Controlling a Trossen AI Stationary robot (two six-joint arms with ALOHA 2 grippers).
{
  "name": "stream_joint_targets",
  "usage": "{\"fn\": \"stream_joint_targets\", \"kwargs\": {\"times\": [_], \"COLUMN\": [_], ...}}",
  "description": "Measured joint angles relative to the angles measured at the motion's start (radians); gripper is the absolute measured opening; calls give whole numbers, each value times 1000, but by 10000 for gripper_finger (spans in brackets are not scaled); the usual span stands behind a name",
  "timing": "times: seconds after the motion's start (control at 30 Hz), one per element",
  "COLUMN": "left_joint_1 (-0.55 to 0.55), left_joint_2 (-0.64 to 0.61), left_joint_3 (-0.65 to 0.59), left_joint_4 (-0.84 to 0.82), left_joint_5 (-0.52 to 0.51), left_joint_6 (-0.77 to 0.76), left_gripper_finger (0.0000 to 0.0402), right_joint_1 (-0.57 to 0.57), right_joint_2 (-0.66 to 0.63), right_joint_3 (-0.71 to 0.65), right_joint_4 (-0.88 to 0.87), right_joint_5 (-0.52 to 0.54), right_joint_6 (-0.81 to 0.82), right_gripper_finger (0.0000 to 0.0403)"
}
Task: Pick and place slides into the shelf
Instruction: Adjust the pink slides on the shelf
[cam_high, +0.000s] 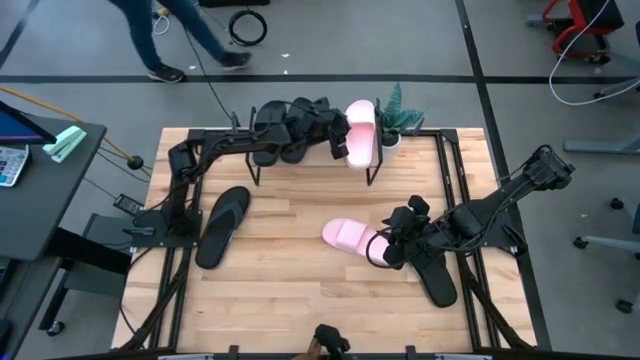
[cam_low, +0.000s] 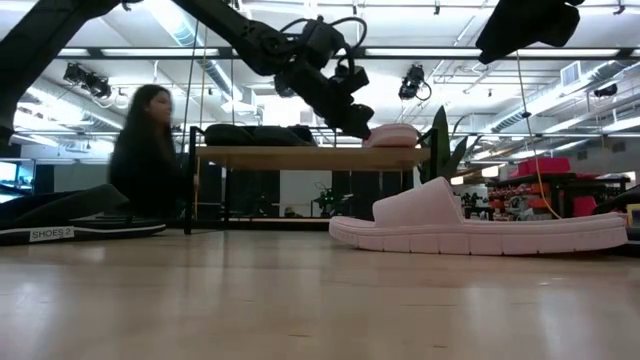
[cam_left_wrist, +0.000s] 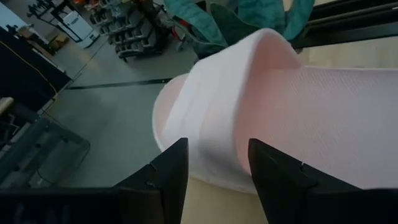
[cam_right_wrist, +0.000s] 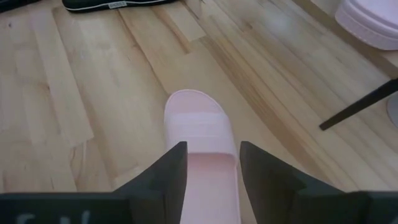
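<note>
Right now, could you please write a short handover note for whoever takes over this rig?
Left claw: open, at the pink slide on the shelf.
Right claw: open, above the heel of the pink slide on the table.
Done: black slides and one pink on the shelf.
Left: the table pink, the flat black slide on the left and the black slide under the right arm.
</note>
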Motion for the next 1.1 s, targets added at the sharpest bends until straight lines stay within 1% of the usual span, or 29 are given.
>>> {"fn": "stream_joint_targets", "kwargs": {"times": [0.17, 0.27, 0.37, 0.5, 0.53, 0.6, 0.67, 0.73, 0.77, 0.87, 1.0, 1.1], "left_joint_1": [1, 1, 1, -3, -7, -12, -20, -27, -31, -40, -53, -55], "left_joint_2": [32, 37, 37, 37, 37, 37, 34, 27, 17, -8, -40, -69], "left_joint_3": [0, 0, 0, 0, 0, 0, 0, 0, 0, 0, 0, 0], "left_joint_4": [65, 80, 81, 84, 83, 80, 73, 64, 43, -29, -150, -247], "left_joint_5": [-8, -30, -41, -83, -106, -165, -258, -343, -369, -385, -405, -405], "left_joint_6": [2, 11, 12, 14, 13, 12, 20, 62, 82, 104, 103, 110], "left_gripper_finger": [170, 152, 107, 23, 16, 19, 24, 20, 14, 12, 19, 14], "right_joint_1": [0, 0, 0, 0, 0, 0, 1, 1, 1, 1, 1, 1], "right_joint_2": [0, 0, 0, 0, 0, 0, 0, 0, 0, 0, 0, 0], "right_joint_3": [0, 0, 0, 0, 0, 0, 0, 0, 0, 0, 0, 0], "right_joint_4": [-2, -2, -2, -2, -2, -2, -2, -4, -4, -8, -14, -14], "right_joint_5": [0, 0, -1, 3, 3, 3, 3, 3, 3, 3, 4, 4], "right_joint_6": [0, 0, 0, 1, 1, 2, 2, 16, 23, 38, 42, 42], "right_gripper_finger": [154, 154, 154, 154, 154, 154, 154, 154, 154, 154, 154, 154]}}
